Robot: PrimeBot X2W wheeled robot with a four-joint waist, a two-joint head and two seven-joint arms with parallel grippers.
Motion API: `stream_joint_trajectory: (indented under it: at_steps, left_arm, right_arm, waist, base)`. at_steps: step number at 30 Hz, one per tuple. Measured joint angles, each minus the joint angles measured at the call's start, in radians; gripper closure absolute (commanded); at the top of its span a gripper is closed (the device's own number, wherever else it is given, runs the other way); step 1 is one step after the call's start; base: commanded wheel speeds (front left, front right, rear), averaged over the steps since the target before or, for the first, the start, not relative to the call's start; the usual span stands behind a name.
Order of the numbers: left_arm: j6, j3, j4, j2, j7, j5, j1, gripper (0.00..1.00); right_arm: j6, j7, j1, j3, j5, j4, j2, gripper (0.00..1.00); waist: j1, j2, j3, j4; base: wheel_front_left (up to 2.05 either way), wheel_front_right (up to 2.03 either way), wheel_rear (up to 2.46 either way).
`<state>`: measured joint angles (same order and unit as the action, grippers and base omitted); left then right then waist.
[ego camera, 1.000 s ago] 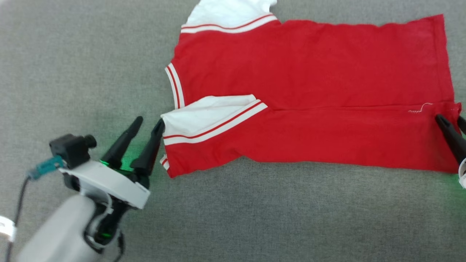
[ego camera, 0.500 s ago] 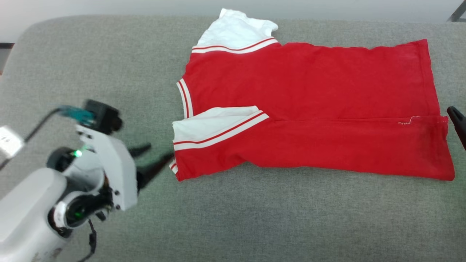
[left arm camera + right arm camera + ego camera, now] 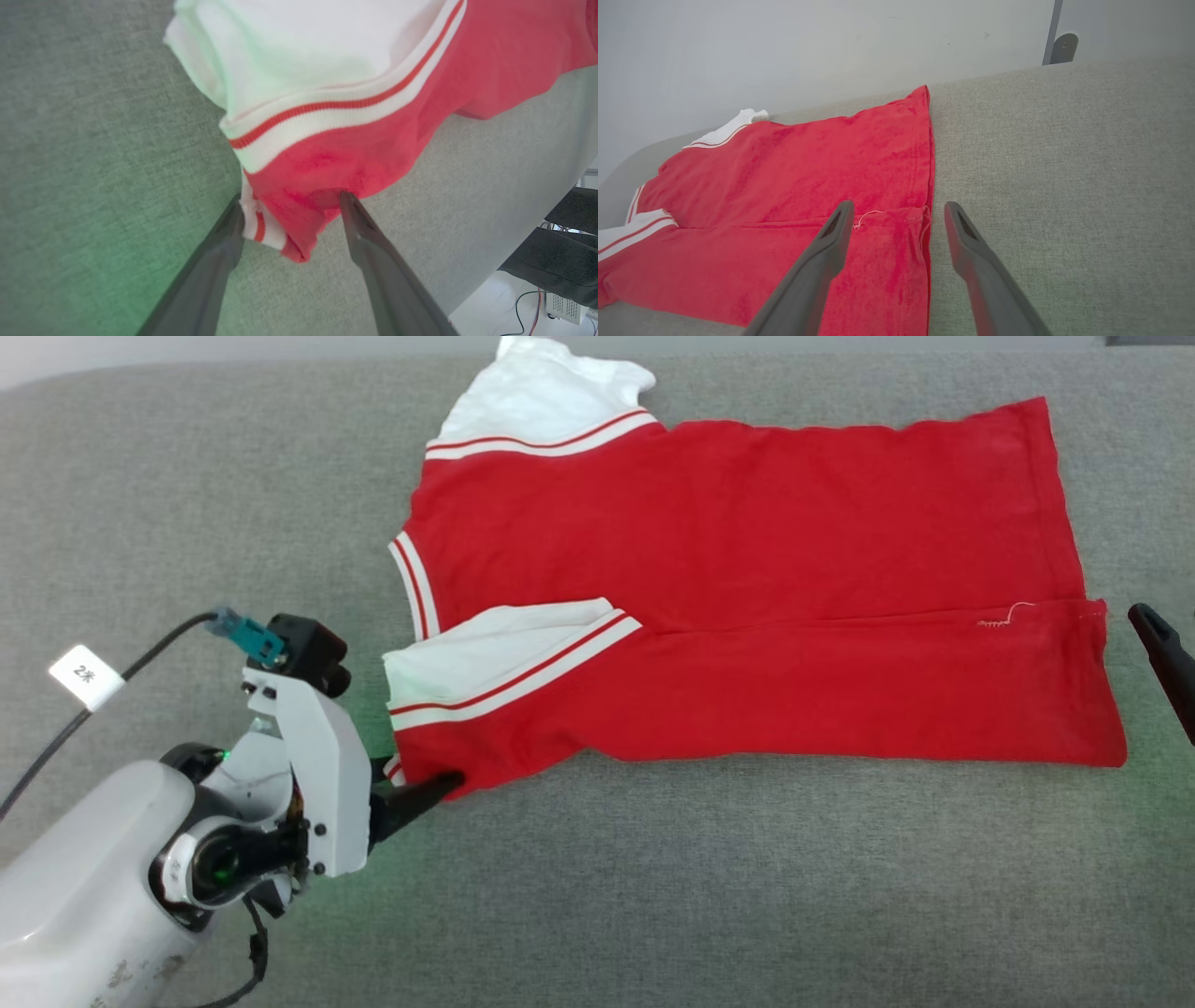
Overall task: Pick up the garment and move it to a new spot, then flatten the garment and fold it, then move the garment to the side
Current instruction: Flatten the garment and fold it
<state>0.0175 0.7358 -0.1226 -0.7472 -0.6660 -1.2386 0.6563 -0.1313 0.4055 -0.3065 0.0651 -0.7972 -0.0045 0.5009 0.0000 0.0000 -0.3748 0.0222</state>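
Your left gripper (image 3: 290, 201) has its fingers spread, straddling the near left corner of the garment (image 3: 747, 569). One fingertip (image 3: 345, 198) presses against the red cloth at that corner. The other sits just beside the small striped trim, and the corner lies loose between them.

Your right gripper (image 3: 899, 207) is also spread wide. In the right wrist view one finger stands over the red cloth near a loose white thread (image 3: 864, 215), and the other stands over the grey surface (image 3: 653, 896). In the head view its dark finger is just off the garment's right edge, apart from it.

The garment lies sideways on the surface, with the striped collar toward the robot's left and the hem toward its right. Its near side is folded over onto the body, and the folded edge runs along the middle. A white sleeve (image 3: 485, 658) with red-and-white trim lies on top of that fold at the left end. The other white sleeve (image 3: 546, 397) sticks out at the far edge.

A dark cable with a white tag (image 3: 86, 677) runs to the left wrist.
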Motion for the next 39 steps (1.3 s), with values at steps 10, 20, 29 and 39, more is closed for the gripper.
stream_joint_trajectory:
  at_steps: [10,20,29,39]
  left_arm:
    - [-0.04,-0.001,-0.049,0.021,0.033,-0.005,0.0,1.0]
    - [-0.063,0.006,-0.048,0.06,0.056,0.006,0.016,1.0]
    - [-0.088,0.012,-0.072,0.103,0.079,0.009,0.037,1.0]
    - [-0.105,0.007,-0.056,0.076,0.116,-0.004,-0.025,1.0]
  right_arm:
    - [0.0,0.196,0.05,-0.075,0.01,-0.042,0.105,0.0]
    - [0.0,0.424,-0.024,-0.152,0.08,-0.02,0.165,0.0]
    - [0.001,0.508,-0.052,-0.172,0.079,0.036,0.186,0.62]
    - [0.001,0.501,-0.011,-0.179,0.046,0.013,0.189,1.0]
  waist:
    - [0.0,0.0,-0.005,-0.012]
    - [0.0,0.0001,-0.026,0.02]
    - [0.0,0.0,-0.045,0.061]
    - [0.0,0.0,-0.002,0.058]
  base:
    - [0.0,0.0,0.0]
    - [0.0,0.0,0.0]
    - [0.0,0.0,0.0]
    - [0.0,0.0,0.0]
